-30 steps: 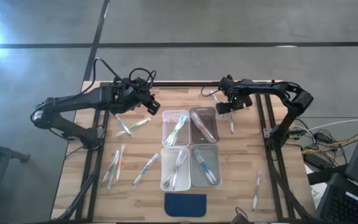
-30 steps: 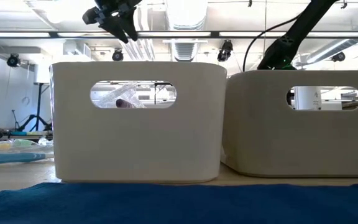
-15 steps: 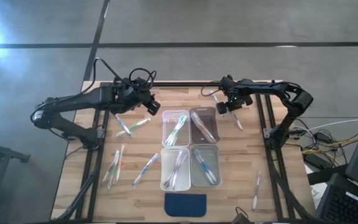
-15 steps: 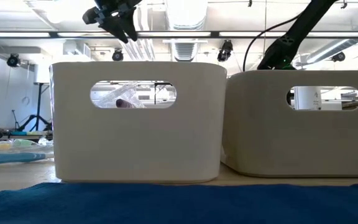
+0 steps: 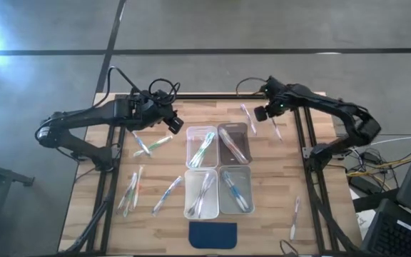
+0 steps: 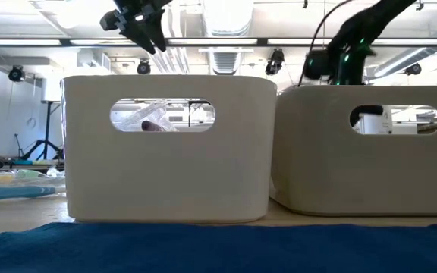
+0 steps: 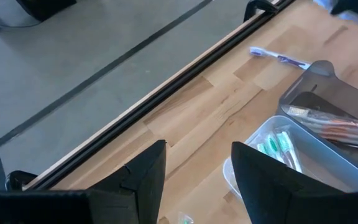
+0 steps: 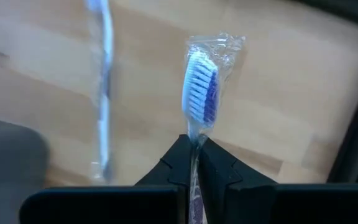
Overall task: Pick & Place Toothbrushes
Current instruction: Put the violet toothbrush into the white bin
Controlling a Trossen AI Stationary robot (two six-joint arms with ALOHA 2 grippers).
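My right gripper [image 5: 270, 114] is above the far right part of the table, shut on a wrapped toothbrush with blue bristles [image 8: 201, 93]; in the high view that toothbrush [image 5: 276, 130] shows just beside the gripper. Another toothbrush [image 5: 247, 117] lies flat on the wood close by. My left gripper [image 5: 174, 123] hangs open above the table, left of the far left bin [image 5: 201, 145], with nothing between its fingers [image 7: 145, 177]. Loose toothbrushes lie on the left of the table [image 5: 149, 145], [image 5: 166, 194] and one near the right edge [image 5: 295, 218]. My right gripper pinches the toothbrush between its two fingertips [image 8: 178, 163] at the neck just below the head [image 8: 194, 135]. The bristled head in its clear wrapper sticks out past the fingertips. The handle shows between the fingers. The brush looks lifted clear of the wood.
Four clear bins [image 5: 234, 143], [image 5: 201, 193], [image 5: 235, 190] stand in a block mid-table, each with toothbrushes inside. A dark blue pad [image 5: 212, 234] lies at the near edge. Black frame rails run along the table's far edge [image 7: 185, 74] and sides.
My right gripper has shut on a toothbrush that lay on the wood right of the far right bin, then risen and gone toward the table's far edge. The toothbrush has come up off the table with it.
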